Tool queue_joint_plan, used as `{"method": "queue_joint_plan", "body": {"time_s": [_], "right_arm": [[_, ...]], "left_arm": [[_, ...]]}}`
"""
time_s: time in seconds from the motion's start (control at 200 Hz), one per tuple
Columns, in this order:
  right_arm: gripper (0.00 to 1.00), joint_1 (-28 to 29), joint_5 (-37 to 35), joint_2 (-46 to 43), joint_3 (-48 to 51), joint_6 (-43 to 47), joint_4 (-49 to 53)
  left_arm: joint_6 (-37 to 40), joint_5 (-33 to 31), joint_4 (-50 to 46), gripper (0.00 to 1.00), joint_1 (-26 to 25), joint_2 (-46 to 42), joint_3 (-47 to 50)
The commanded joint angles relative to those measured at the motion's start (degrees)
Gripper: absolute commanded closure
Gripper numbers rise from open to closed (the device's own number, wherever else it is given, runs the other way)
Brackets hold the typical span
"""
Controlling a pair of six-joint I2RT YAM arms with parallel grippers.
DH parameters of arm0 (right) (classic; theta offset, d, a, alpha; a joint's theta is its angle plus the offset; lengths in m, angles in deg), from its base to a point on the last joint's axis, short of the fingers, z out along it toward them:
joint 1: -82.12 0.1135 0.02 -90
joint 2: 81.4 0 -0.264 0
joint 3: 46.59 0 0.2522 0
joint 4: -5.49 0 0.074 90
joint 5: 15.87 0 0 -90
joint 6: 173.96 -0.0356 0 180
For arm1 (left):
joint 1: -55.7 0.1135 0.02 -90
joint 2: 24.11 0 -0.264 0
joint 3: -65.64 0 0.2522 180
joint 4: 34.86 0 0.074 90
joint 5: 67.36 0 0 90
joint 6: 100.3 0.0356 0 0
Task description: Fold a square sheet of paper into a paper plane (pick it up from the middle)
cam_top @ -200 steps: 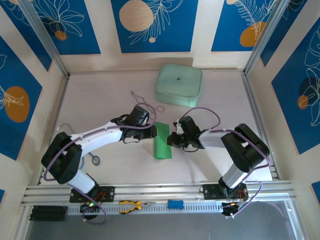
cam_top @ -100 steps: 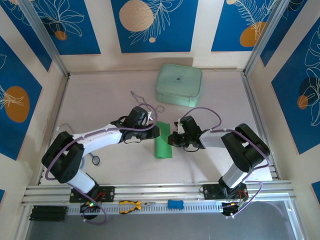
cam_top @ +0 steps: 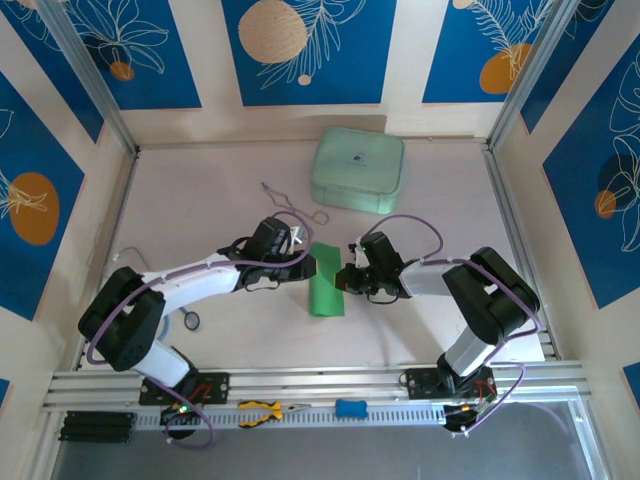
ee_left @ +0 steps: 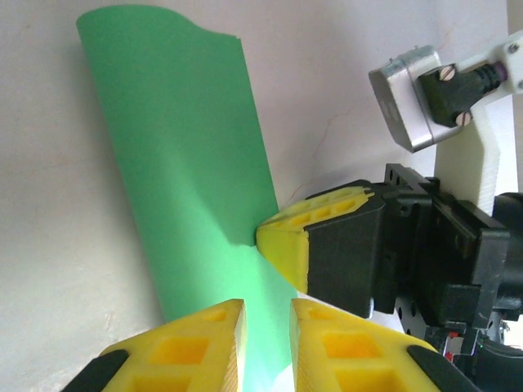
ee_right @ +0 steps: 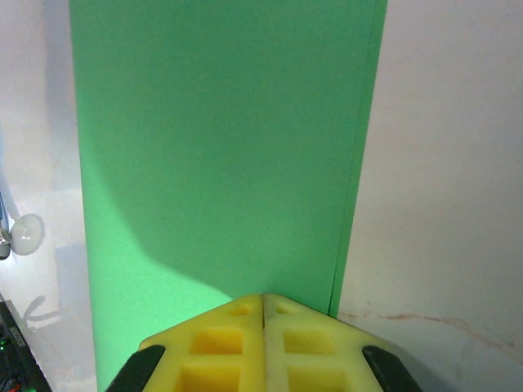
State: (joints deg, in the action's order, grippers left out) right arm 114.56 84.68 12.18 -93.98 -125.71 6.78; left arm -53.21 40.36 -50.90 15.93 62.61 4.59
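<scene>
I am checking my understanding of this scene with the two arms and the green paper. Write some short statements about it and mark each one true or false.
1. The green paper lies between the left gripper and the right gripper. True.
2. The right gripper is wide open. False: its fingers are closed together, with the tips at the paper.
3. The mint-green case rests on the paper. False: it sits apart, farther back.
4. Yellow-handled pliers lie by the near rail. True.
</scene>
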Motion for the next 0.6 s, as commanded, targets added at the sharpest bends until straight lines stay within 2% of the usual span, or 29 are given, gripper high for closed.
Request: {"method": "queue_joint_plan", "body": {"time_s": [0.0, 0.335, 0.595], "right_arm": [[1.0, -0.5, -5.6, 2.7, 2.1, 1.8, 8.0], [1.0, -0.5, -6.3, 2.0, 2.0, 1.7, 8.9], [1.0, -0.5, -6.6, 2.2, 1.7, 1.8, 9.5]], "left_arm": [[0.9, 1.9, 2.3, 0.77, 1.1, -1.1, 0.6], [0.3, 9.2, 6.8, 0.78, 1.4, 3.1, -0.3], [0.6, 9.1, 5.9, 0.8, 1.4, 6.8, -1.6]]}}
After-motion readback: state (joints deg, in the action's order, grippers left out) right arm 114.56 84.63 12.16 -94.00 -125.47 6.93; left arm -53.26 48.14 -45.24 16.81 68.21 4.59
